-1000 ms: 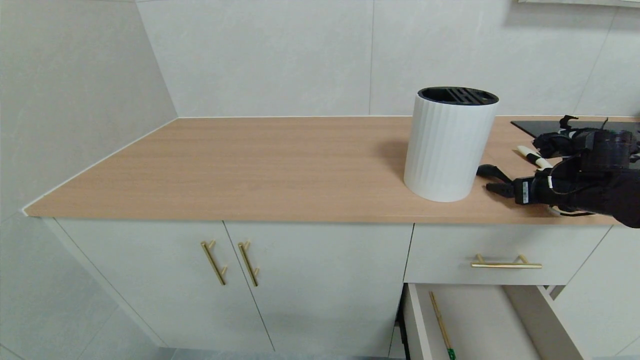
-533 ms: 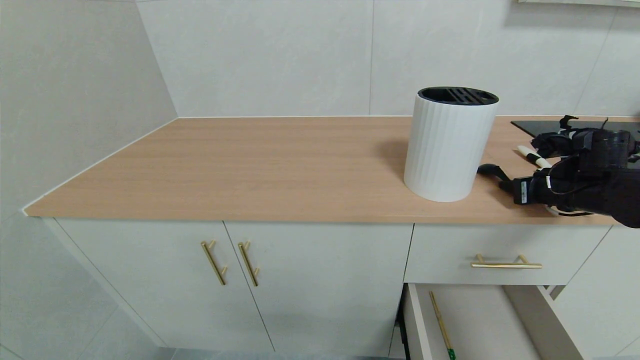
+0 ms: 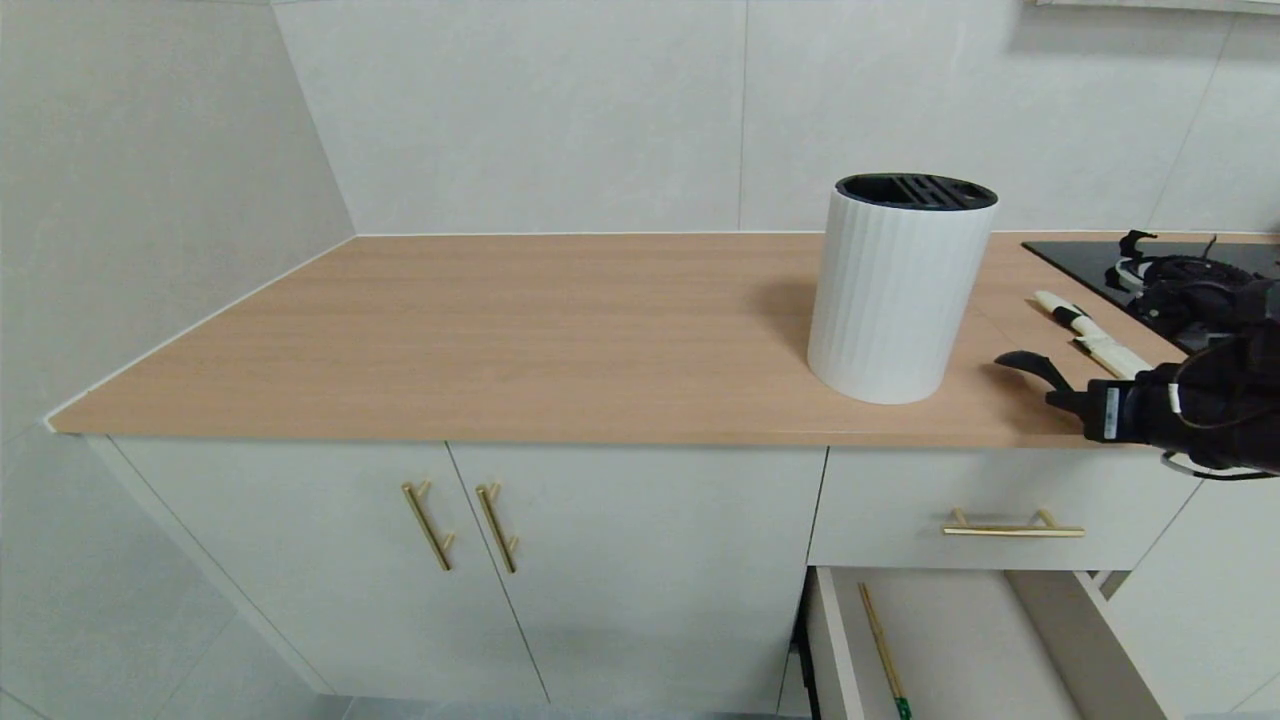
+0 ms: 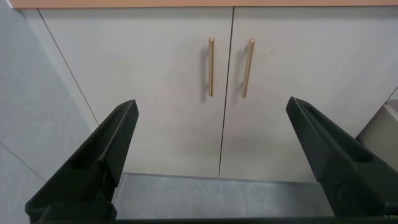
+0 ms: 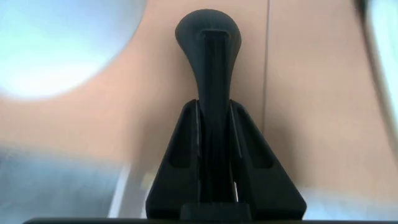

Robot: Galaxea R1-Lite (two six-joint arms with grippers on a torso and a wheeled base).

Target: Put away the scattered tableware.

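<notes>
Right gripper: closed tight on a black-handled utensil. In the right wrist view the two fingers press on either side of the handle, whose rounded end sticks out past them.
Held utensil, rest of it: hidden behind the gripper, so I cannot tell what kind of tool it is.
Right arm: comes in from the right edge, low over the near strip of the counter, forearm about level, gripper pointing left.
Handle end: aims left and a little far, toward the knife block, near it but apart. Whether it touches the counter I cannot tell.
Knife block: white and ribbed with a black slotted top, upright on the counter to the left of the right gripper.
White knife: flat on the counter just beyond the right gripper, between the knife block and the black cooktop, touching neither gripper.
Left gripper: fingers spread wide, nothing between them.
Left arm: held low in front of the cabinet doors, gripper facing their two gold handles.
Drawer: pulled open under the counter at the near right, below the right gripper, with a thin green-tipped chopstick lying along its left side.
</notes>
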